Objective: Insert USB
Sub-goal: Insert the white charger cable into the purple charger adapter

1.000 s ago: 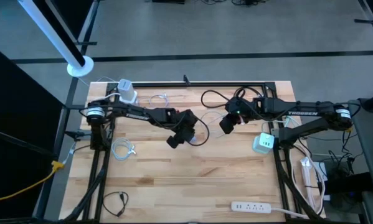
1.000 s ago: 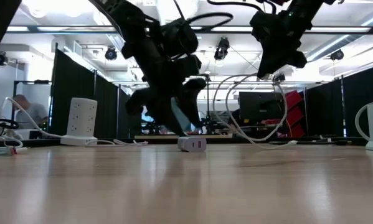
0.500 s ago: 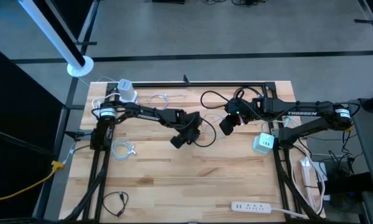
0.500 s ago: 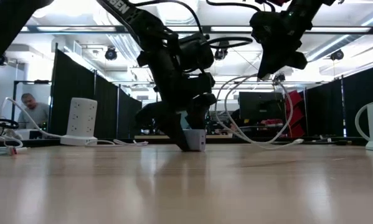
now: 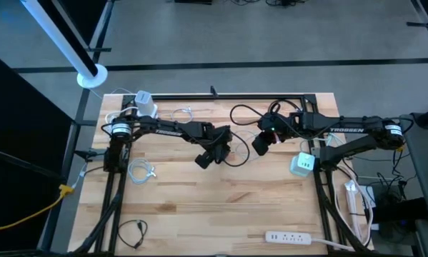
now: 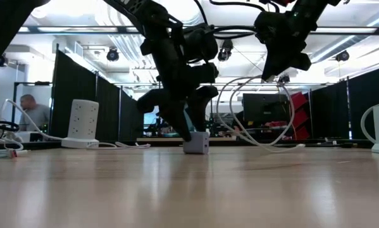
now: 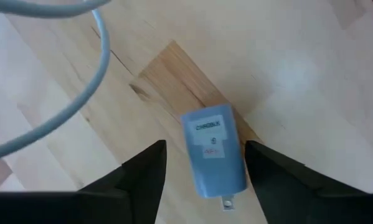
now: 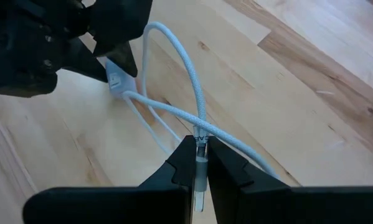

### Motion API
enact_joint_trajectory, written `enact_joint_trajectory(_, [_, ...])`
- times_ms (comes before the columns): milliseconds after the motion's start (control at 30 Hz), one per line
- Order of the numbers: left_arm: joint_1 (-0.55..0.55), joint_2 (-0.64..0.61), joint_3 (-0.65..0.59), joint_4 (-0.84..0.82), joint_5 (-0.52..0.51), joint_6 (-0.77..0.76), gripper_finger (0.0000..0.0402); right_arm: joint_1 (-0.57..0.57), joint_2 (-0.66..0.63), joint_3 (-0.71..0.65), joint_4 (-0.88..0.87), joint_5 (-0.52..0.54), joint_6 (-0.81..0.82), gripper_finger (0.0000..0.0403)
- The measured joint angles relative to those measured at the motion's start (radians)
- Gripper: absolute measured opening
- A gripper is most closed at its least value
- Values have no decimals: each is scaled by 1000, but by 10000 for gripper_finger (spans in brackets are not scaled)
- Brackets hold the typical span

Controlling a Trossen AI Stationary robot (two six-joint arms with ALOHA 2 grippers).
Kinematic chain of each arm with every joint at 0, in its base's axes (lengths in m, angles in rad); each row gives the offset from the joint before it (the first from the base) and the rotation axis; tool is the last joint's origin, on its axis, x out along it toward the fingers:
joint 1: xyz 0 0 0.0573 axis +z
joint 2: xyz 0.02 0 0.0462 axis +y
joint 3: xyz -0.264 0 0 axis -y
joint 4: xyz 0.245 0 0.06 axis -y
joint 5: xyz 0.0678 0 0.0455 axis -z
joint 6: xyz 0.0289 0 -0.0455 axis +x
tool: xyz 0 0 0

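Note:
A small pale-blue charger block (image 7: 213, 149) lies on the wooden table near its middle. My left gripper (image 7: 205, 177) points steeply down over it, open, with one finger on each side of the block. I cannot tell whether either finger touches it. The low view shows the block (image 6: 197, 143) under that gripper. In the high view the gripper (image 5: 212, 153) covers it. My right gripper (image 5: 262, 143) hangs above the table, right of the left one, shut on the plug end of a white USB cable (image 8: 174, 81). My right gripper pinches the cable's plug end (image 8: 200, 163) between its two fingers, which slant down toward the table. The plug lies along the fingers and is lifted clear. The cable runs out from it in slack loops (image 8: 192, 118) that hang down to the table near the charger.
A white power tower (image 5: 145, 104) stands at the far left corner. A pale power cube (image 5: 303, 164) sits at the right edge and a power strip (image 5: 292, 236) at the near edge. Loose cables (image 5: 142, 171) lie at the left. A black cable (image 5: 249, 114) arcs behind the grippers.
My left gripper has moved toward the table's right and slightly toward its far edge, over the charger, and its fingers now stand on either side of the block. In the low view the block stands taller than a second ago.

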Motion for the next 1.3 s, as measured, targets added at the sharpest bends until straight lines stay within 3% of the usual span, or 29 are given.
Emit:
enact_joint_trajectory(367, [2,24,-6,5,12,-60,187,0,0,-1,-1,0,-2,14])
enact_joint_trajectory(833, [18,-3,-166,204,108,-250,120,0,0,-2,-1,0,-2,14])
enact_joint_trajectory(967, [23,-84,-236,258,297,-303,120,0,0,-2,2,5,-21,14])
enact_joint_trajectory(1133, [47,-256,-355,477,560,-414,120,26,0,-36,124,37,-108,14])
enact_joint_trajectory(1300, [94,-368,-496,674,628,-499,120,66,1,-42,328,35,-284,14])
